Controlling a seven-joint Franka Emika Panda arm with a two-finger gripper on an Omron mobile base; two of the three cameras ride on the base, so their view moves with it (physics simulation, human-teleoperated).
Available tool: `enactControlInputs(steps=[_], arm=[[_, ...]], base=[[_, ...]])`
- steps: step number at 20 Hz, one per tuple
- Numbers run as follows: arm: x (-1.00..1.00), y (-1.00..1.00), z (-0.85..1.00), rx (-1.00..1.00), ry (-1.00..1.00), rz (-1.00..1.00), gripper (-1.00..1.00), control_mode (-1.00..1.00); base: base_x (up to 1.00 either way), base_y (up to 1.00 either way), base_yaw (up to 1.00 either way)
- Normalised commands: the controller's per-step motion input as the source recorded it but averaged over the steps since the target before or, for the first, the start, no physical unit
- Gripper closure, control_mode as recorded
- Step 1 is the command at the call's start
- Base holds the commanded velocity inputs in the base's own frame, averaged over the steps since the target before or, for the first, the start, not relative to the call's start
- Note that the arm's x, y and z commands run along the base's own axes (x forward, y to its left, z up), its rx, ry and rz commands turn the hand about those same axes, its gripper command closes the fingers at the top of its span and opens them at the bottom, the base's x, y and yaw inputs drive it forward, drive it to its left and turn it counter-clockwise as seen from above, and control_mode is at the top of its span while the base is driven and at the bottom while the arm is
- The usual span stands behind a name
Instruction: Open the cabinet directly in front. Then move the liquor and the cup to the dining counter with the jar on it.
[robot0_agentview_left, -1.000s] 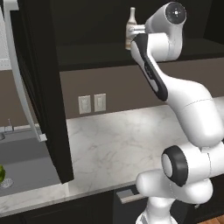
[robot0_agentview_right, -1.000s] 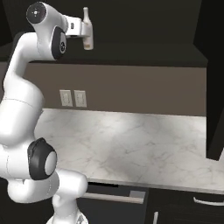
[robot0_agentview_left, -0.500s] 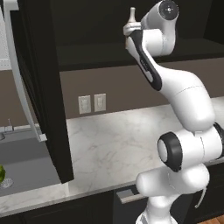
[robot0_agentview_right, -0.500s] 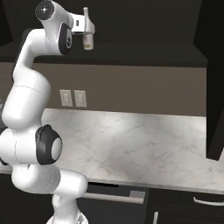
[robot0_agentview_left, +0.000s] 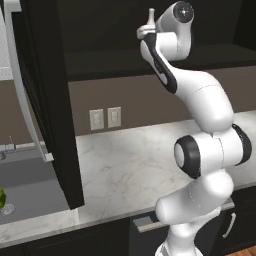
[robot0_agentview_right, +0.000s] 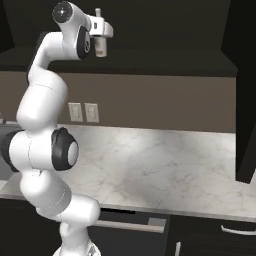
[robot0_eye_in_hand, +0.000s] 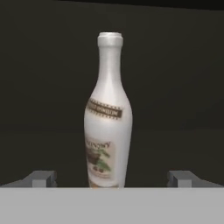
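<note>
The liquor (robot0_eye_in_hand: 108, 127) is a pale bottle with a narrow neck, standing upright inside the dark cabinet (robot0_agentview_left: 100, 60). Both cabinet doors are swung open: one door (robot0_agentview_left: 50, 100) on the left, the other door (robot0_agentview_right: 245, 100) on the right. My gripper (robot0_eye_in_hand: 111, 179) is open and level with the bottle's lower part, one fingertip (robot0_eye_in_hand: 41, 178) wide of it on each side and touching nothing. From the base, the gripper (robot0_agentview_right: 102, 37) is raised at the shelf, with the liquor (robot0_agentview_right: 101, 48) just past it and the liquor's neck (robot0_agentview_left: 150, 15) above the hand. The cup, dining counter and jar are out of view.
A marble worktop (robot0_agentview_left: 125, 165) runs below the cabinet, with two wall outlets (robot0_agentview_left: 106, 118) behind it. A sink (robot0_agentview_left: 30, 180) lies at the left with a small green thing (robot0_agentview_left: 2, 197) in it. A drawer (robot0_agentview_right: 130, 220) under the worktop stands shut.
The arm's lower joints have swung and the hand has edged closer to the bottle. The jaws stay wide and the bottle has not moved.
</note>
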Motion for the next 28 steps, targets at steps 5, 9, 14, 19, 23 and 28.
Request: enactControlInputs(steps=[5,9,14,19,23,28], arm=[[0.44,0.04,0.00,0.00,0.00,0.00,-1.00,-1.00],[0.35,0.05,0.00,0.00,0.00,0.00,-1.00,-1.00],[0.31,0.01,0.00,0.00,0.00,0.00,-1.00,-1.00],[0.29,0.00,0.00,0.00,0.00,0.00,-1.00,-1.00],[0.24,0.00,0.00,0.00,0.00,0.00,-1.00,-1.00],[0.18,0.01,0.00,0.00,0.00,0.00,1.00,-1.00]], base=[[0.00,0.00,0.00],[0.00,0.00,0.00],[0.00,0.00,0.00],[0.00,0.00,0.00],[0.00,0.00,0.00],[0.00,0.00,0.00]])
